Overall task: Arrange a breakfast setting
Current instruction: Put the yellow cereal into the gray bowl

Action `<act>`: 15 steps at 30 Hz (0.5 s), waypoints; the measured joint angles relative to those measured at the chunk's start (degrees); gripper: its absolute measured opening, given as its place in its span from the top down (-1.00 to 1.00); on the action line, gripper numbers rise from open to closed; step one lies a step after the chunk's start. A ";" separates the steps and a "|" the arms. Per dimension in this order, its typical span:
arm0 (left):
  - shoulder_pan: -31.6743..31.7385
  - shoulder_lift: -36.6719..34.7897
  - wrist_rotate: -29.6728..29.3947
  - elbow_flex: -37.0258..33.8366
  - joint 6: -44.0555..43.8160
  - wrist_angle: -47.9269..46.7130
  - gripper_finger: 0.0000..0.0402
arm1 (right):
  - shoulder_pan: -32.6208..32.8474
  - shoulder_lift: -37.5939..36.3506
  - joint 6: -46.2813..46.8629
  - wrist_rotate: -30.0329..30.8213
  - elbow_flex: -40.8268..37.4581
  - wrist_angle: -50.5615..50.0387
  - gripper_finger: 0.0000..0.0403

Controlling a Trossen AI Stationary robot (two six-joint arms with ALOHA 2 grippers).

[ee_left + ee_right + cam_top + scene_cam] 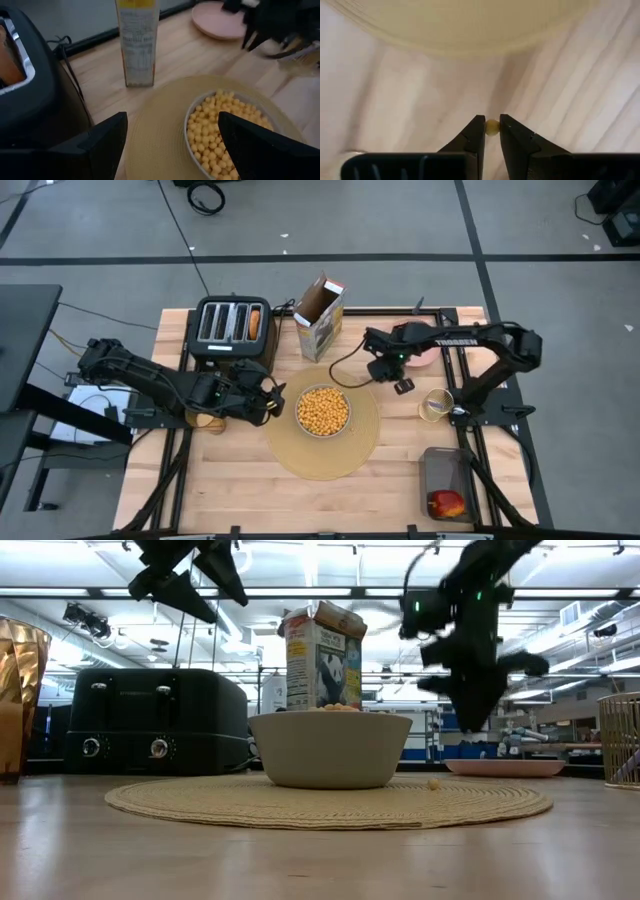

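The grey bowl (323, 411) sits in the middle of the round tan placemat (322, 462) on the wood bench (230, 490), & it's full of little yellow cereal balls (323, 409). The right end effector (491, 126) is up in the air just past the mat's edge, near the pink plate (216, 21), & it's pinching 1 tiny yellow cereal ball (492, 127) between its tips. The left end effector (170, 135) is wide open w/ nothing in it, next to the bowl by the black toaster (232, 328). The cereal box (320, 316) stands behind the mat. The amber cup (436, 404) is to the right, & the red apple (446, 503) sits in a dark tray (445, 470) at the front right.
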 joint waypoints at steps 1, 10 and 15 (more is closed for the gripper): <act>-0.04 -0.11 0.82 0.00 0.04 -0.71 -0.58 | 1.66 -0.73 0.36 -0.59 0.78 -0.54 0.70; -1.51 -0.94 13.11 5.93 2.86 -3.66 -0.58 | 16.42 -1.84 10.52 -3.34 4.26 14.83 0.70; -4.14 -1.02 14.52 13.42 7.43 -3.66 -0.58 | 21.07 2.00 19.25 -2.11 4.28 29.85 0.70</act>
